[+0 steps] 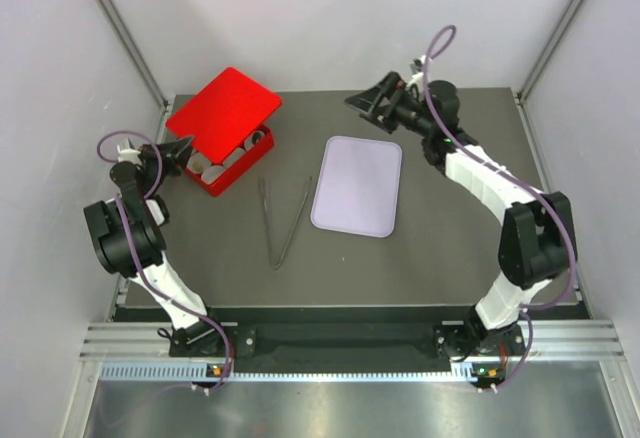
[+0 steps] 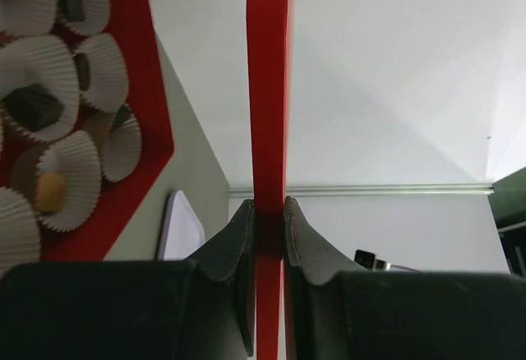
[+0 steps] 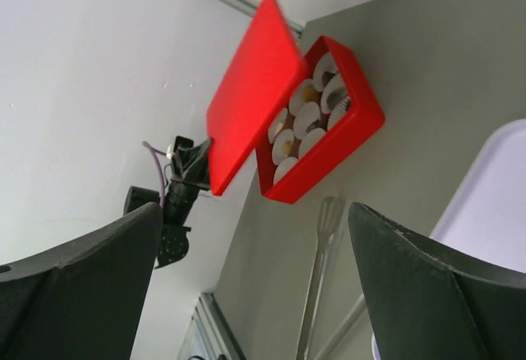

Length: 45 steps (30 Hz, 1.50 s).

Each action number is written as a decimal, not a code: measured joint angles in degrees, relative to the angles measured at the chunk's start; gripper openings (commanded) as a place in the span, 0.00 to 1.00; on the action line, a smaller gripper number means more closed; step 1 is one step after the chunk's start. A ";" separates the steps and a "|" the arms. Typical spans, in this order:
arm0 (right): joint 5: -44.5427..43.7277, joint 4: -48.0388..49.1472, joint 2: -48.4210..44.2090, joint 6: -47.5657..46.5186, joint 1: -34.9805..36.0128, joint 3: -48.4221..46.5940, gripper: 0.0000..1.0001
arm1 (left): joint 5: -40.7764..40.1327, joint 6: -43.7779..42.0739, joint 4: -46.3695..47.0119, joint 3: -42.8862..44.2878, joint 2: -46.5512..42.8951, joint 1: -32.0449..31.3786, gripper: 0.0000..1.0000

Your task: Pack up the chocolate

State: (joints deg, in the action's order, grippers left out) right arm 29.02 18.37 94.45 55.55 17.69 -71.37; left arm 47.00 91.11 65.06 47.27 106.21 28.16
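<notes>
A red box point(image 1: 232, 176) at the back left holds white paper cups with chocolate in them. In the left wrist view a dark piece point(image 2: 34, 105) and a caramel piece point(image 2: 51, 190) sit in cups. My left gripper point(image 1: 184, 148) is shut on the edge of the red lid point(image 1: 225, 105) and holds it raised and tilted above the box. The lid's edge point(image 2: 269, 89) runs up between the left gripper's point(image 2: 269, 208) jaws. My right gripper point(image 1: 362, 103) is open and empty, raised at the back right of the box. The right wrist view shows the lid point(image 3: 251, 93) apart from the box point(image 3: 329, 150).
Metal tongs point(image 1: 285, 220) lie open on the mat in the middle. A lavender tray point(image 1: 358, 185) lies right of them, below the right gripper. White walls close in the back and both sides.
</notes>
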 measured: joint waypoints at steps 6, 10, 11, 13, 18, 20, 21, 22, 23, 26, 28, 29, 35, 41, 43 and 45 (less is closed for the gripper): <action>-5.55 -4.81 8.28 -4.00 8.41 -12.41 0.91 | -0.15 -5.27 -5.51 -0.98 -0.02 1.16 0.00; -9.03 -7.34 14.36 -5.25 12.31 -19.02 0.84 | -1.14 -9.81 -10.58 -0.92 0.00 2.10 0.00; -9.75 -8.00 16.00 -5.62 13.07 -20.74 0.83 | -1.46 -10.80 -11.80 -0.87 0.00 2.27 0.00; -11.41 -9.35 19.41 -6.49 14.49 -24.44 0.80 | -1.73 -12.48 -13.42 -0.87 0.02 2.58 0.00; -15.28 -11.43 26.73 -7.93 17.11 -31.61 0.73 | -1.90 -14.64 -14.69 -0.24 0.81 2.93 0.00; -16.68 -12.00 29.49 -8.24 17.92 -33.75 0.69 | -1.92 -15.34 -15.08 -0.11 1.20 2.99 0.00; -17.42 -12.15 30.99 -8.39 18.29 -34.93 0.69 | -1.92 -15.85 -15.76 -0.11 1.27 3.06 0.00; -17.97 -12.26 32.41 -8.48 18.58 -36.09 0.68 | -1.90 -16.37 -16.28 -0.11 1.36 3.19 0.00; -18.40 -12.39 33.48 -8.46 18.80 -36.79 0.67 | -1.90 -16.85 -16.76 -0.11 1.49 3.34 0.00; -19.30 -12.90 37.68 -8.44 19.28 -39.69 0.65 | -1.97 -18.08 -17.77 -0.09 2.36 3.93 0.00; -19.71 -13.40 39.54 -8.44 19.43 -40.79 0.63 | -1.90 -18.78 -18.86 -0.02 2.67 4.28 0.00; -19.93 -13.79 40.41 -8.41 19.50 -41.24 0.63 | -1.88 -19.28 -19.21 0.15 2.86 4.46 0.00; -20.48 -14.60 41.81 -8.44 19.82 -41.48 0.63 | -1.86 -23.19 -23.93 2.62 3.08 4.76 0.00; -20.63 -14.14 41.81 -8.46 19.82 -41.59 0.62 | -1.90 -27.56 -30.42 5.11 3.08 4.87 0.11; -20.63 -14.10 41.81 -8.48 19.85 -41.59 0.62 | -1.95 -28.79 -32.63 5.73 3.08 4.87 0.12; -20.63 -14.12 41.81 -8.55 19.85 -41.59 0.62 | -2.27 -30.12 -35.26 6.40 3.08 4.87 0.15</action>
State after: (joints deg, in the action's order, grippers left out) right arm 8.38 4.25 136.27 47.00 37.54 -112.97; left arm 44.73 60.99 29.80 53.67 109.30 33.04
